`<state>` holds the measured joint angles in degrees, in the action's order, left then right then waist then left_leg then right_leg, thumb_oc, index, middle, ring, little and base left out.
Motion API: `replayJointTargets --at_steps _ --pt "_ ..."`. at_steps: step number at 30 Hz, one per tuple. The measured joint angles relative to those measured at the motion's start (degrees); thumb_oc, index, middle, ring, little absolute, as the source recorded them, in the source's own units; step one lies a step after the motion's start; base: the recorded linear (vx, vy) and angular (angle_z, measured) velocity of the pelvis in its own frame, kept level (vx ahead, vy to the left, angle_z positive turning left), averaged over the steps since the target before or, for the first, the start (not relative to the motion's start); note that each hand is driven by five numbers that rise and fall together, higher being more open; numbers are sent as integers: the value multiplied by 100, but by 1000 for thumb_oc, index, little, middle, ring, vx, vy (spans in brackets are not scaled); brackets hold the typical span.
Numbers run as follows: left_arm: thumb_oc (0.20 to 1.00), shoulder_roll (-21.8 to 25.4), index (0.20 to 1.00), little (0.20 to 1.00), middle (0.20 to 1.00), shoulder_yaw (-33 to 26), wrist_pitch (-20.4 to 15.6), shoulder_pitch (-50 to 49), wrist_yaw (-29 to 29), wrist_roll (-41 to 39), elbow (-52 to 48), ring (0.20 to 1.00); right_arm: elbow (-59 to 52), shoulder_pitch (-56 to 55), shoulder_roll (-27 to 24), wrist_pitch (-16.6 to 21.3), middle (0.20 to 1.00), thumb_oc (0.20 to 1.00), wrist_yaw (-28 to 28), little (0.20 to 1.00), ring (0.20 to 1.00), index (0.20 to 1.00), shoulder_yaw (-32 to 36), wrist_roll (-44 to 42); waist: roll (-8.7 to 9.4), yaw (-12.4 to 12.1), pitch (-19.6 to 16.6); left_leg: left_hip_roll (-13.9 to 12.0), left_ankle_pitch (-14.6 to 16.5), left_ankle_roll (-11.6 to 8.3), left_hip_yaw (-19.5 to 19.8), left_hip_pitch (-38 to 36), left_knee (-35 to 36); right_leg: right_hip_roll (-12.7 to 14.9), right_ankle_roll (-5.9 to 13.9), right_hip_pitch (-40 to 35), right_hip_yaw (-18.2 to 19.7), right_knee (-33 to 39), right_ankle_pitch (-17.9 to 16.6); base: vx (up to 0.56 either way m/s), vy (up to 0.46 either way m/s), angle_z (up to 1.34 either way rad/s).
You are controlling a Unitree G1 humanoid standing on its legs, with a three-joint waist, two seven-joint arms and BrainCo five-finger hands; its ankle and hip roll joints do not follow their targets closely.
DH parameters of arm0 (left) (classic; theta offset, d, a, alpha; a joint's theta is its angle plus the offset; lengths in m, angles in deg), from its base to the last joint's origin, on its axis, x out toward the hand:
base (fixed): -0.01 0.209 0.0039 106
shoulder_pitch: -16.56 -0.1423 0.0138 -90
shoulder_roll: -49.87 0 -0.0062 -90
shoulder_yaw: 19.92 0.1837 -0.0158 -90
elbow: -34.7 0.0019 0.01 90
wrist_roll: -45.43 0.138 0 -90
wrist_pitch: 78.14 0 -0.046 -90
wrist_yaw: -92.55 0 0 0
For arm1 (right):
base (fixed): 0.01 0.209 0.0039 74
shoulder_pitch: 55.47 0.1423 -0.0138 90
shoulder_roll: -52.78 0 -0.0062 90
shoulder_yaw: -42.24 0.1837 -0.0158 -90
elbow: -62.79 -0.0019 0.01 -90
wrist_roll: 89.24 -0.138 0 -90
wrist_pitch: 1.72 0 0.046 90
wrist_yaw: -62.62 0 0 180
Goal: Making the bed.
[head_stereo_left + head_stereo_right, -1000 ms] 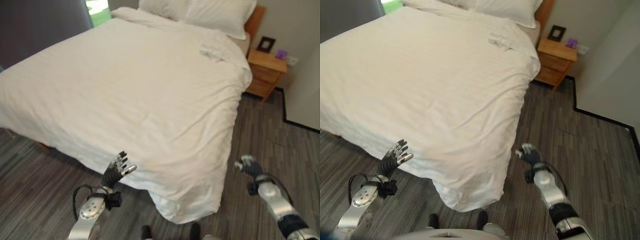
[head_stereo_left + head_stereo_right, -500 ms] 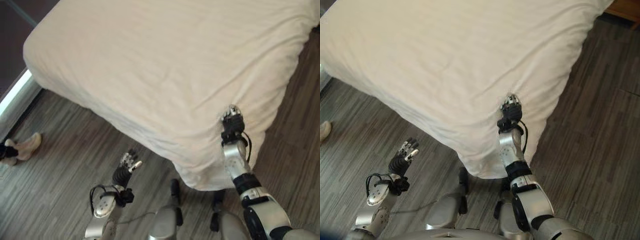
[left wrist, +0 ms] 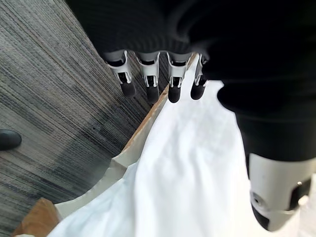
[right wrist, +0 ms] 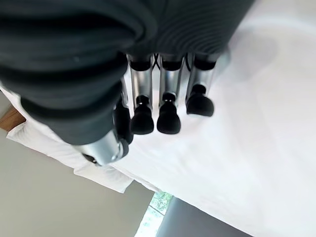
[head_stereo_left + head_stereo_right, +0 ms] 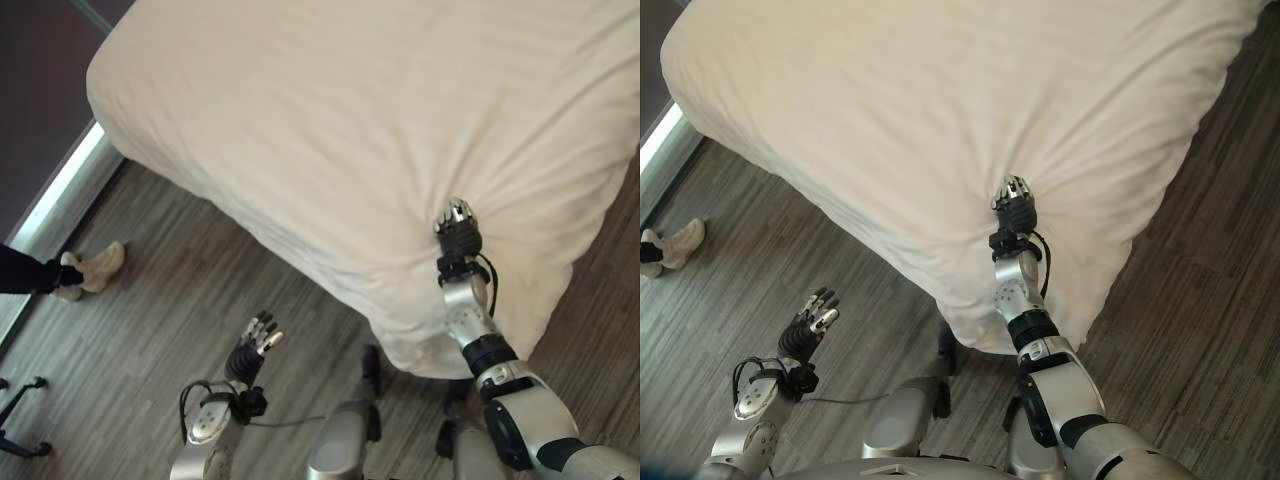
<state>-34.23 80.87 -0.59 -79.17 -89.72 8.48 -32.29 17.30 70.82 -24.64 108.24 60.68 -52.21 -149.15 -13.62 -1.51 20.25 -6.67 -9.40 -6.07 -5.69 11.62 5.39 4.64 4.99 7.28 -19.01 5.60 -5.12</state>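
Right hand: the right hand (image 5: 456, 228) reaches up from the lower right and lies against the white duvet (image 5: 380, 120) near the bed's foot corner. Creases in the cloth fan out from where it presses. In the right wrist view its fingers (image 4: 168, 111) are bent downward with their dark tips over the white cover, no fold of cloth showing between them; whether they pinch the fabric cannot be told.

Left hand: the left hand (image 5: 252, 348) hangs over the floor, well apart from the bed, fingers straight and spread, holding nothing.

Duvet: it covers the whole mattress top and drapes over the foot edge and the side. The corner (image 5: 440, 350) sags below the right hand, toward the floor.

Bed frame: a wooden edge (image 3: 148, 118) shows under the hanging cloth in the left wrist view.

Floor: grey-brown wood-look planks (image 5: 150, 300) surround the bed.

Person: a leg and a beige shoe (image 5: 88, 272) stand at the left edge, beside the bed's far side.
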Motion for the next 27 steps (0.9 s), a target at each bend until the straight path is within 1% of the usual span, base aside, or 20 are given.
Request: replayJointTargets --at_steps 1,3,5,6,7,9,10,11,13,14,15,17,19,20,21,22,23,24,26,27 --pt "1000 -167 1000 1000 1000 182 35 647 131 83 978 1000 40 -43 38 -42 200 200 -65 200 200 200 63 -30 -57 71 -33 2 29 15 -43 11 21 54 -5 115 46 -204 103 13 127 -14" --pt "1000 -492 1000 1000 1000 213 81 1267 305 124 1565 1000 170 5 213 -131 200 200 -125 200 200 200 153 -41 16 393 -59 56 56 57 -250 42 32 139 12 308 267 -374 101 41 138 -43" --pt "1000 -595 1000 1000 1000 352 47 1336 324 118 1456 1000 192 28 234 -252 200 200 -124 200 200 200 191 -105 39 607 -107 131 83 95 -425 15 34 215 77 365 445 -355 44 55 97 -44" --pt "1000 -595 1000 1000 1000 434 49 1331 324 119 1407 1000 206 18 238 -249 200 200 -123 200 200 200 215 -144 37 644 -120 157 105 121 -475 -4 34 238 102 373 514 -340 27 56 86 -29" --pt "1000 -609 1000 1000 1000 457 63 1357 316 112 1379 1000 211 -25 181 -288 200 200 -124 200 200 200 300 -146 41 816 -134 199 140 127 -584 -48 33 265 113 380 627 -300 14 64 63 -32" --pt "1000 -594 1000 1000 1000 425 54 1276 322 105 1379 1000 275 -49 173 -254 200 200 -119 200 200 200 419 -172 21 807 -182 207 182 144 -651 -78 35 271 135 354 720 -238 -25 53 26 -25" --pt "1000 -595 1000 1000 1000 428 68 1302 321 104 1389 1000 280 -108 63 -268 200 200 -117 200 200 200 475 -174 55 942 -196 210 222 140 -684 -113 33 260 133 335 766 -208 -38 69 27 -15" --pt "1000 -595 1000 1000 1000 427 70 1230 322 104 1388 1000 281 -146 35 -271 200 200 -116 200 200 200 565 -174 79 922 -213 205 226 136 -753 -130 33 258 135 338 807 -210 -36 115 8 -24" --pt "1000 -600 1000 1000 1000 429 87 1226 323 103 1385 1000 342 -229 -39 -218 200 200 30 200 200 200 855 -188 212 1008 -233 199 257 111 -861 -198 9 209 138 359 921 -168 -56 90 -18 -30" --pt "1000 -599 1000 1000 1000 429 95 1182 323 102 1383 1000 601 -315 -134 -225 959 959 264 959 959 959 1060 -189 269 997 -255 194 270 126 -963 -233 34 234 144 328 987 -177 -52 31 -99 -35" --pt "1000 -602 1000 1000 1000 433 98 1162 326 100 1383 1000 1126 -672 -530 -239 1000 1000 699 1000 1000 1000 1320 -151 422 1047 -271 182 299 160 -1068 -309 5 192 182 295 1091 -116 -94 29 -99 -37" --pt "1000 -605 1000 1000 1000 385 98 1167 386 7 1382 1000 1608 -1295 -1027 -363 1000 1000 1073 1000 1000 1000 1177 222 563 1058 -227 186 292 176 -1143 -392 -3 168 136 239 1194 -83 -140 -30 -119 -35" --pt "1000 -602 1000 1000 1000 209 94 1122 520 -93 1381 1000 1828 -1987 -1367 -522 1000 1000 1450 1000 1000 1000 986 934 828 1132 -150 179 291 177 -1233 -504 -18 108 112 232 1344 -65 -181 -111 -145 -57" --pt "1000 -506 1000 1000 1000 54 91 1129 779 -117 1389 1000 1932 -2260 -1475 -703 1000 1000 1640 1000 1000 1000 469 1575 1212 1195 -8 158 292 177 -1048 -496 -289 96 71 229 1545 -89 -211 -93 -89 -74" --pt "1000 -414 1000 1000 1000 -29 91 1119 888 -125 1446 1000 1960 -2304 -1458 -806 1000 1000 1686 1000 1000 1000 294 1820 1418 1177 35 157 316 149 -784 -491 -449 83 32 229 1683 -90 -240 -44 -43 -82" --pt "1000 -337 1000 1000 1000 -63 63 1121 962 -130 1568 1000 1961 -2322 -1416 -888 1000 1000 1708 1000 1000 1000 148 2047 1585 1098 32 184 420 53 -345 -517 -565 52 -7 234 1875 -90 -281 -2 -18 -103" --pt "1000 -332 1000 1000 1000 -107 56 1127 1054 -137 1747 1000 1924 -2297 -1443 -966 1000 1000 1713 1000 1000 1000 135 2396 1652 988 -3 189 704 -84 260 -767 -515 -19 5 133 2144 -46 -347 1 -6 -106" --pt "1000 -325 1000 1000 1000 -105 78 1123 1062 -147 1827 1000 1880 -2276 -1439 -1005 1000 1000 1705 1000 1000 1000 112 2500 1651 911 -4 237 836 -177 651 -1007 -397 -100 9 39 2258 -30 -349 -4 -2 -89" --pt "1000 -346 1000 1000 1000 -22 164 1136 1061 -162 1844 1000 1531 -2416 -1412 -1067 1000 1000 1630 1000 1000 1000 136 2739 1616 923 -43 160 1076 -186 814 -1209 -312 -137 87 -160 2190 -4 -320 -38 56 -5" --pt "1000 -348 1000 1000 1000 68 175 1129 1050 -160 1841 1000 1421 -2586 -1332 -1070 1000 1000 1596 1000 1000 1000 135 2869 1704 903 -188 190 1087 -128 808 -1170 -248 -81 76 -137 2188 -4 -297 -89 198 34"
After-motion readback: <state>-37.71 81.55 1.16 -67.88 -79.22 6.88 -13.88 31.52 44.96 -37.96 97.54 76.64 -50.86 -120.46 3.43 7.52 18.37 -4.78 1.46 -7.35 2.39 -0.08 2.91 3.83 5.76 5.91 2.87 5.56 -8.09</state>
